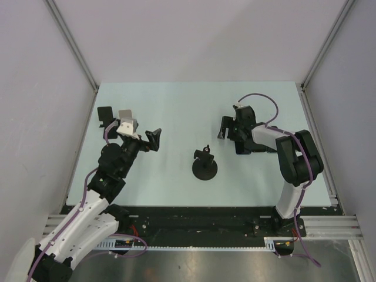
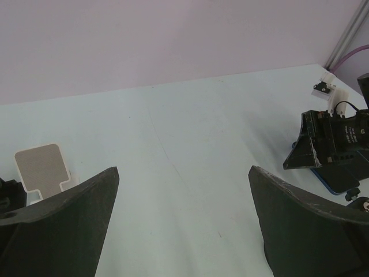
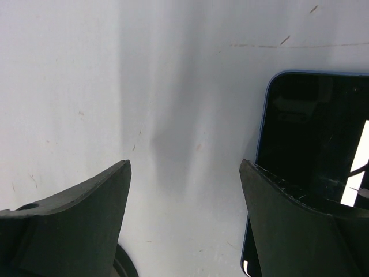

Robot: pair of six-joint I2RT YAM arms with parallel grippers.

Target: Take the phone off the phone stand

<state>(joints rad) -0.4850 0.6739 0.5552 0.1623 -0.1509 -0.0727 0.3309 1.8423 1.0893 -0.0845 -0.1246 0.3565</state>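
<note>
Right of centre on the pale mint worktop (image 1: 176, 111), the right gripper (image 1: 232, 136) hangs low, wrist bent down, forearm folded back twd its base. The top view hides most of what's under it. The right wrist cam shows more: a slim phone w/ blue rim and glossy black screen (image 3: 311, 150) lies flat on the worktop at lower right of that frame. One matte black jaw overlaps its edge; contact unclear. Jaws spread wide, gripping nothing.

A black phone stand w/ round disc base (image 1: 205, 168) sits mid-frame in the top view, apart from the phone, which is off it.

At left, the left gripper (image 1: 130, 127) is raised, arm angled up and right, jaws wide apart, empty. Its cam looks across smooth worktop to the right gripper.
</note>
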